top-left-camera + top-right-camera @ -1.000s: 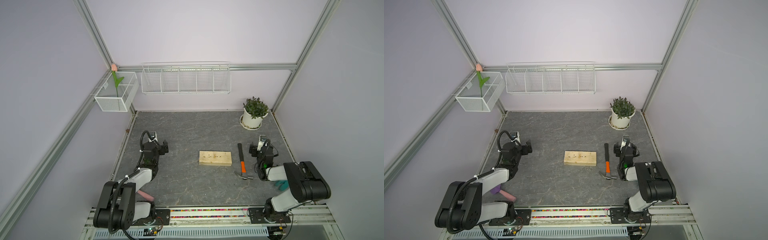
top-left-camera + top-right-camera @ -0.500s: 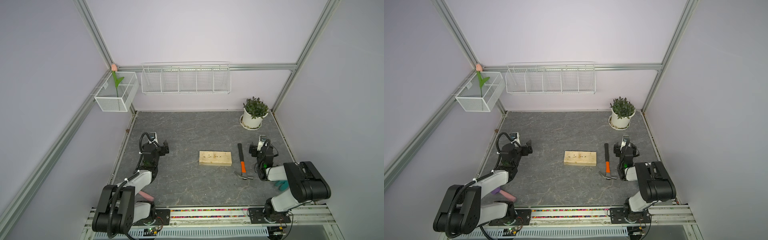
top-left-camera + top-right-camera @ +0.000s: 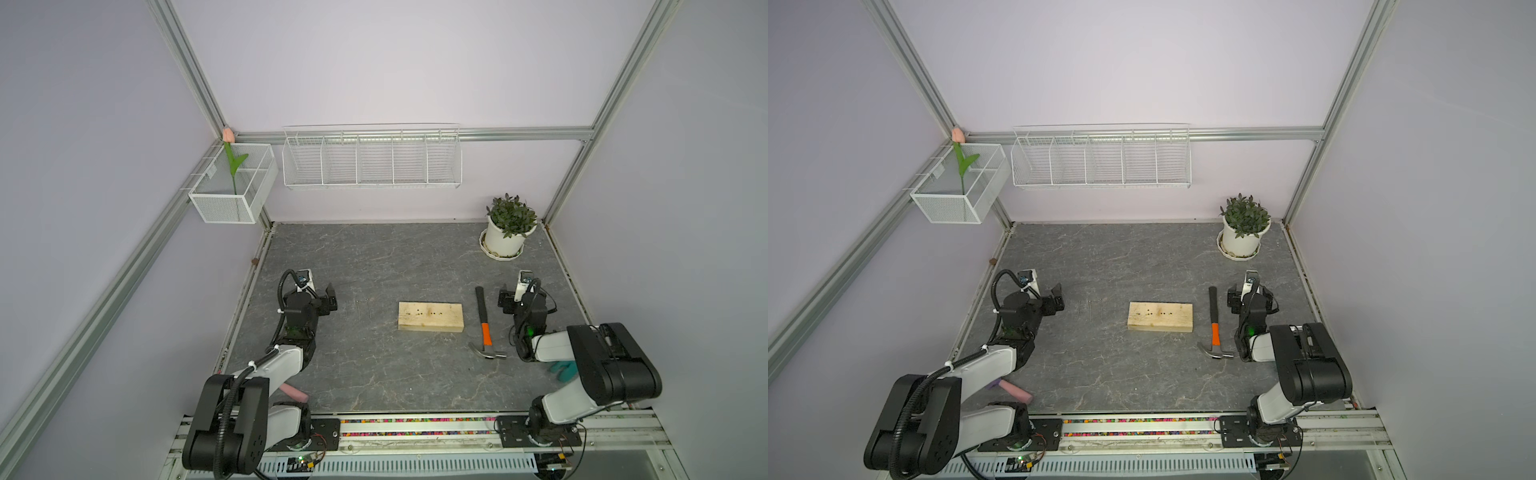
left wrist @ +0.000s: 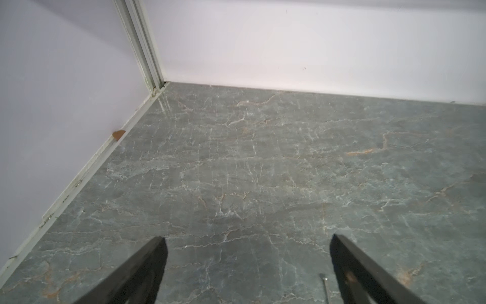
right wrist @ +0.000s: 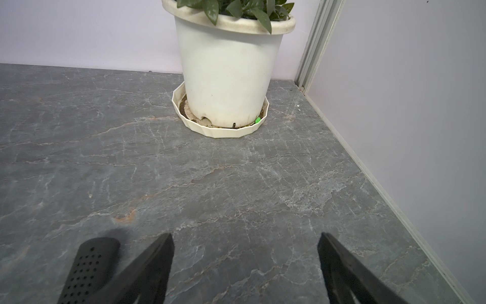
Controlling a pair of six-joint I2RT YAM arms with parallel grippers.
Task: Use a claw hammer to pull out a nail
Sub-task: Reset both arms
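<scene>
In both top views: claw hammer (image 3: 483,322) (image 3: 1214,326) flat on the bench (image 3: 374,257), between wooden block (image 3: 430,316) and right tool (image 3: 505,301). Steel head near, black handle far, orange band by the head. Left tool (image 3: 331,299) and right tool spread wide, empty. Looks like the pick-up step; calls next for closing the right tool across the handle.

Left wrist: left tool (image 4: 247,244) apart over bare bench, loose nail (image 4: 325,287) beside one finger.

Right wrist: right tool (image 5: 244,239) apart; claw hammer (image 5: 92,263), dotted handle end only, just beside it, untouched.
</scene>
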